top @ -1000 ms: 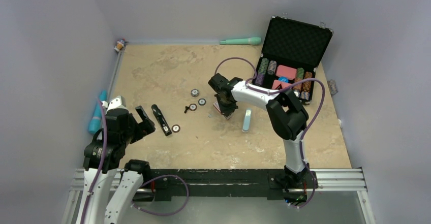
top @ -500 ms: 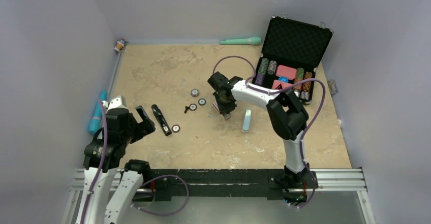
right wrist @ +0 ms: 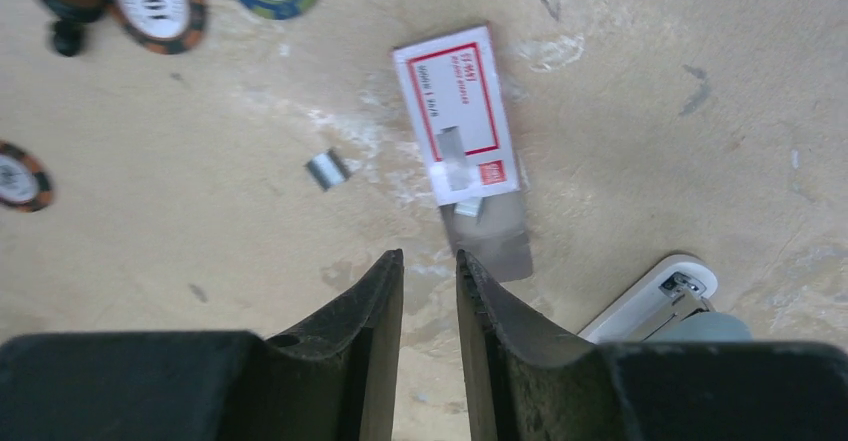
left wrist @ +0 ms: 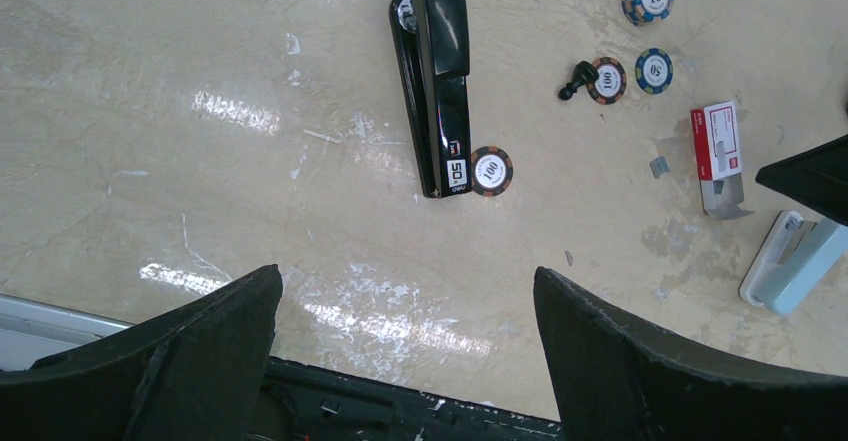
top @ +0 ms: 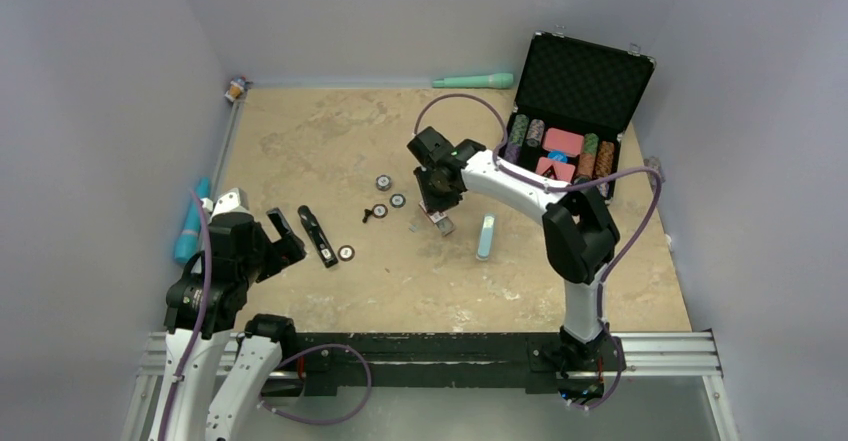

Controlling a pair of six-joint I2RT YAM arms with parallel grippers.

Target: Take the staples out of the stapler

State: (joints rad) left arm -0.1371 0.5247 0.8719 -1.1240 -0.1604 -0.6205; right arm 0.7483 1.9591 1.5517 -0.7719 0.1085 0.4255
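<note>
Near the table's (top: 300, 141) left edge lies the stapler (left wrist: 437, 81), flat with its top arm down, one chip (left wrist: 491, 170) touching its near end. The staples (right wrist: 326, 170), a small silvery strip, lie loose on the table well apart from it, just beside the box (right wrist: 458, 111). Whether more are inside the stapler cannot be told. The likeliest slip is at the right gripper (right wrist: 430, 261). It hangs over the box's printed part, not over the strip, so a descent from here would probably pinch cardboard or nudge the box onto the strip. The strip is also thin and flat on the table, so fingertips may skid over it or snap it apart. A blue bar (right wrist: 660, 301) close on the right could be knocked by a sideways correction. On the left, a grasp at the stapler's near end would likely shove the chip or make the slim body swivel away. The right arm reaches far forward and inward, wrist pointing down, fingers all but closed with a thin gap and grasping nothing. The left arm is folded low near its base, the left gripper (left wrist: 405, 276) spread wide and empty, aimed at the table short of the stapler.
</note>
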